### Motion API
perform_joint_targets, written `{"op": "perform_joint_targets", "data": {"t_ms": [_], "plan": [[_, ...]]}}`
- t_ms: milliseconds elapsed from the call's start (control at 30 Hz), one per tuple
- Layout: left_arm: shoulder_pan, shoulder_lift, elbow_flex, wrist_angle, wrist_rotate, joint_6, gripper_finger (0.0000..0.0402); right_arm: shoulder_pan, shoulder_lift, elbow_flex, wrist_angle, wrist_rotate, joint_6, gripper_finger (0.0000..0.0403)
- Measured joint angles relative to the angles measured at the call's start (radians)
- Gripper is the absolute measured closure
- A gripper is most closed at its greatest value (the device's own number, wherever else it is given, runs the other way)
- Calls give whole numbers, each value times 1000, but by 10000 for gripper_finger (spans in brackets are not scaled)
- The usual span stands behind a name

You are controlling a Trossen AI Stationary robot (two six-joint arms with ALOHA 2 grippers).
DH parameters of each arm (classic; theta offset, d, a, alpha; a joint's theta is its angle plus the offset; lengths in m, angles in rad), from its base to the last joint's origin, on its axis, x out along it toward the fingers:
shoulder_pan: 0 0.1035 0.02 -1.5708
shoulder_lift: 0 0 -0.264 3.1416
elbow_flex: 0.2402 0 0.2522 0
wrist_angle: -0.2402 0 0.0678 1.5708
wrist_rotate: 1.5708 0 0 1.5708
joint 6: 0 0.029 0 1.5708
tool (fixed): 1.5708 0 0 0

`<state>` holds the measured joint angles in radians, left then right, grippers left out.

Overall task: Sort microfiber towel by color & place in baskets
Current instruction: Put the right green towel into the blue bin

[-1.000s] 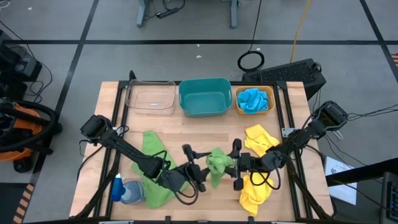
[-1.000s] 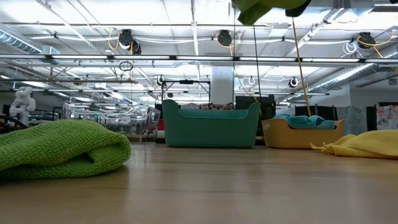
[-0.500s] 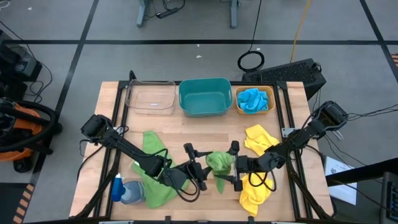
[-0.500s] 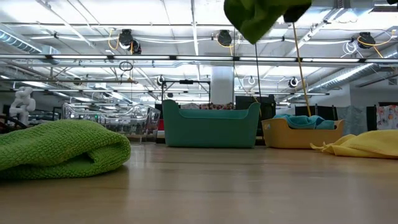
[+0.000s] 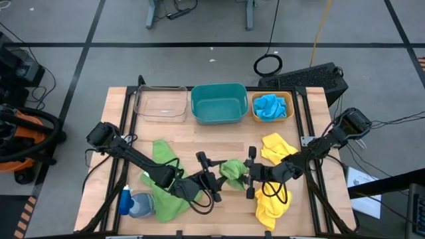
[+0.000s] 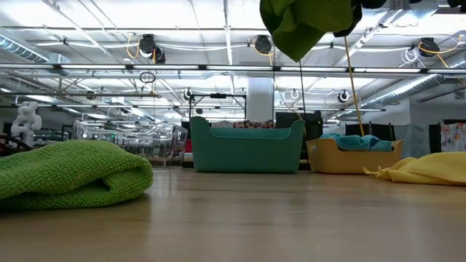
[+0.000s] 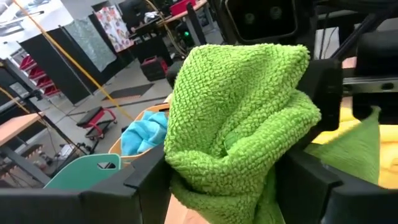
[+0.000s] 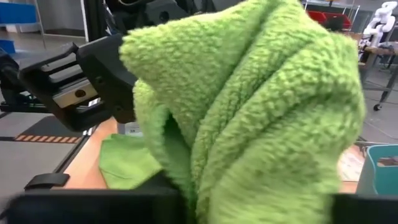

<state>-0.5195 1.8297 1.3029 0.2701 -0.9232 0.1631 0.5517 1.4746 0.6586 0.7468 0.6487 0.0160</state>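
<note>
At the table's [image 5: 199, 133] 7 o'clock corner lies a blue item [image 5: 135, 204] beside a flat green towel [image 5: 166, 179]. The clear bin [image 5: 160, 104] stands at 11 o'clock, holding nothing visible. The left gripper [image 5: 211, 180] sits just below centre, its fingers spread wide on either side of a bunched green towel [image 5: 232, 171] lifted off the wood; whether they press it cannot be told. The teal bin [image 5: 218, 103] stands at 12 o'clock, bare inside. The right gripper [image 5: 250, 174] meets the same towel from the 3 o'clock side, and the cloth hangs from it in the low view [image 6: 306, 25], so it seems clamped on it. The orange bin [image 5: 271, 107] at 1 o'clock holds a blue towel [image 5: 269, 106]. Yellow towels [image 5: 273, 192] lie from 3 to 5 o'clock. No writing is readable.
</note>
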Motion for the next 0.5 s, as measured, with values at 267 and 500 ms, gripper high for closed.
{"op": "perform_joint_targets", "data": {"t_ms": [267, 500], "plan": [[-46, 0, 0, -86, -191, 61, 162, -82, -14, 0, 21, 30, -126, 366], [-90, 0, 0, -209, -461, 52, 162, -310, -56, 0, -30, 36, -214, 387]]}}
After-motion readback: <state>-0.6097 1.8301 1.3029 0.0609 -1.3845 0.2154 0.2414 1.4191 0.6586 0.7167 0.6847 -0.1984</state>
